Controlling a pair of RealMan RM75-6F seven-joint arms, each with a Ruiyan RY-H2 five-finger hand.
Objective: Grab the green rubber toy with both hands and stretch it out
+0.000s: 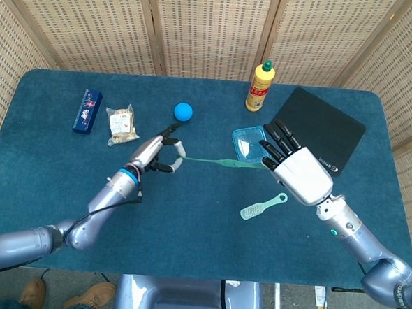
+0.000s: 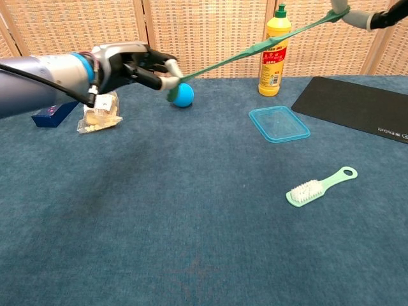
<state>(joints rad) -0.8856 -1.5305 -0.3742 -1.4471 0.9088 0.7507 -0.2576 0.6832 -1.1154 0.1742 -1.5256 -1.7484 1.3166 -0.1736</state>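
Note:
The green rubber toy is pulled into a long thin band in the air above the table. My left hand pinches its left end, close to the blue ball. My right hand holds the other end over the blue tray, back of the hand toward the head camera. In the chest view only part of the right hand shows at the top right edge, holding the band's end.
On the blue cloth lie a blue ball, a clear blue tray, a mint brush, a yellow bottle, a black mouse pad, a snack bag and a dark blue box.

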